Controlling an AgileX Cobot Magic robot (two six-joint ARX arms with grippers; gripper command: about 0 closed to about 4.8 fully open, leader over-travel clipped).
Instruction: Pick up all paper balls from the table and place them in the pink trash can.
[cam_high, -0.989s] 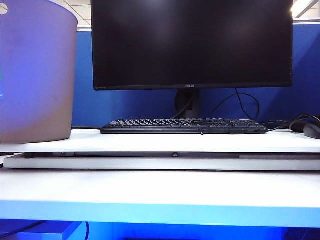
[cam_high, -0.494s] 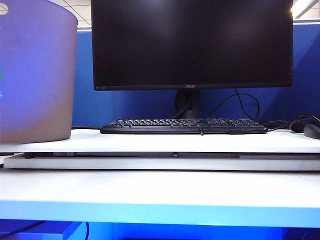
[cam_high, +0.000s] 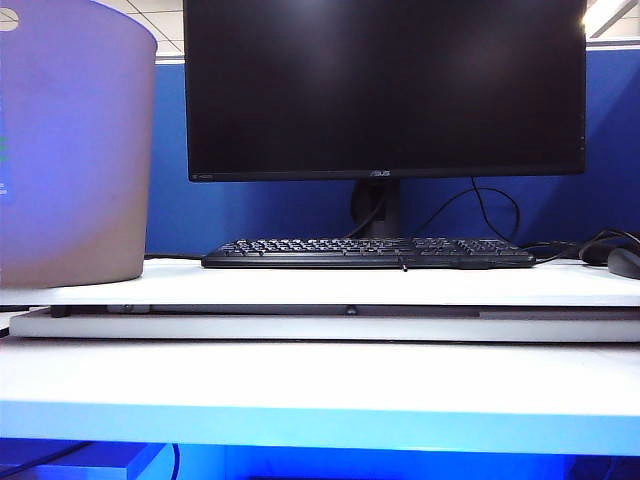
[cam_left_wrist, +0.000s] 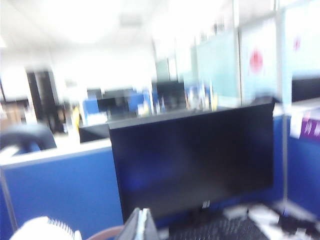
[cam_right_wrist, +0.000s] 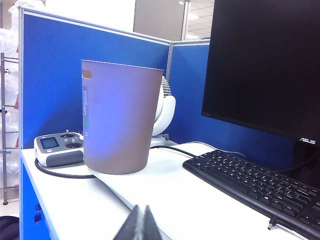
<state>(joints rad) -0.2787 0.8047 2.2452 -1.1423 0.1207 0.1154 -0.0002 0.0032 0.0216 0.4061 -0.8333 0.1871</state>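
No paper balls are seen on the table (cam_high: 330, 285). Both grippers, left (cam_left_wrist: 141, 225) and right (cam_right_wrist: 141, 223), are shut empty. The pink trash can (cam_high: 75, 150), at 9 o'clock, could be knocked by a blind sweep.

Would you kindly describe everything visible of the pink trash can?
The pink trash can is a tall, smooth, dusty purplish-pink plastic bin, tapering slightly toward its base, with a small slot hole near its rim. It stands upright on the white table, left of the keyboard in the exterior view and apart from it. A black cable curves past its base. Its inside is hidden.
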